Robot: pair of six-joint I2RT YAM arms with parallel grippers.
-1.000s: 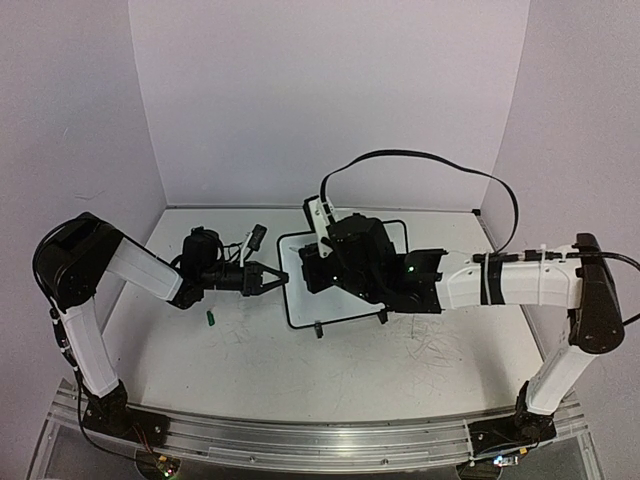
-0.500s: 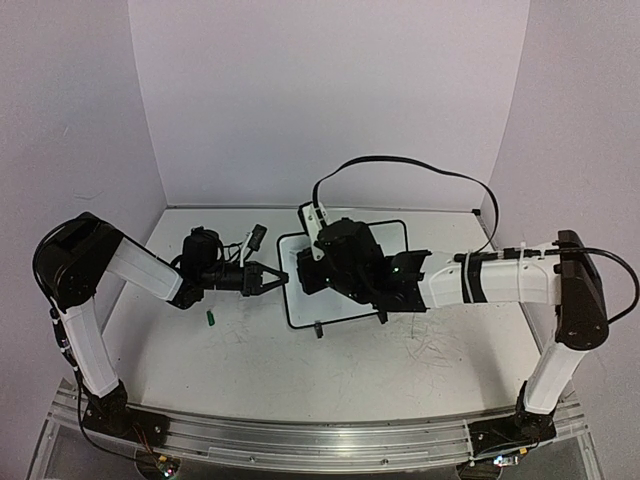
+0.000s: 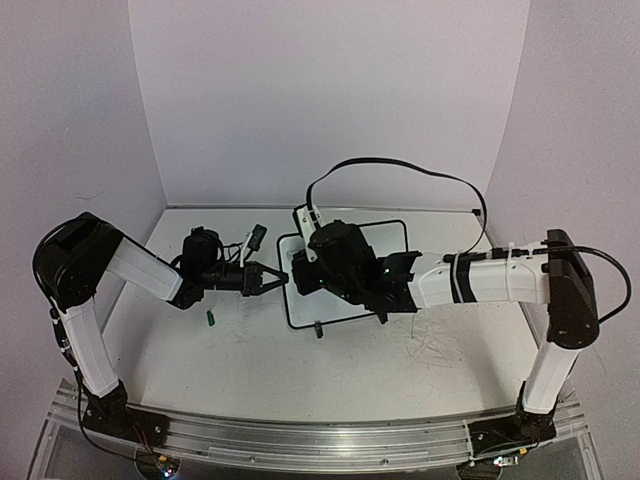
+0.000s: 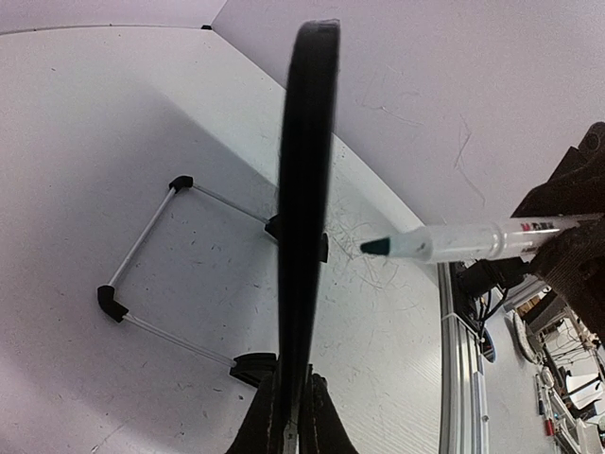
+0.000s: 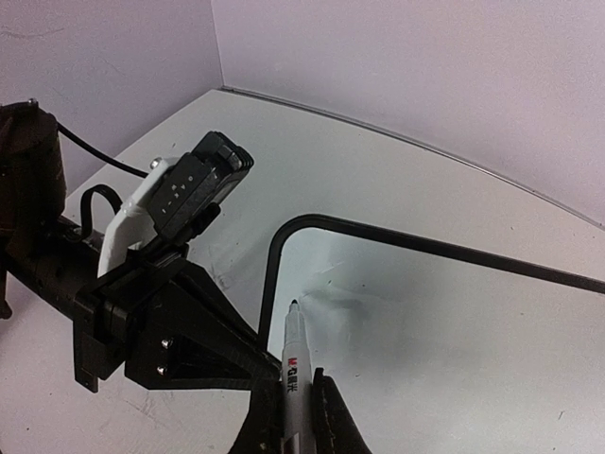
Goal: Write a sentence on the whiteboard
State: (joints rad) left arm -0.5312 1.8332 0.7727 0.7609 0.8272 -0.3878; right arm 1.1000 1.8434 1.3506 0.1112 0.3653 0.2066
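Left fingers [image 4: 319,423] are clamped on the whiteboard [image 3: 300,303] at its left edge; I see the board edge-on in that wrist cam. Left arm [image 3: 140,270] sits low with the forearm stretched rightward and the left gripper [image 3: 278,278] roughly level. Right arm [image 3: 490,280] reaches left across the board, wrist over its middle. Right gripper [image 5: 295,402] is closed around the marker [image 5: 290,359], barrel pointing away from the wrist. Its green tip [image 4: 375,247] is off the board surface near the far-left rounded corner; I can see a gap between them. Board sits mid-table [image 3: 250,370], between the arms. Green cap [image 3: 211,318] lies near the left gripper.
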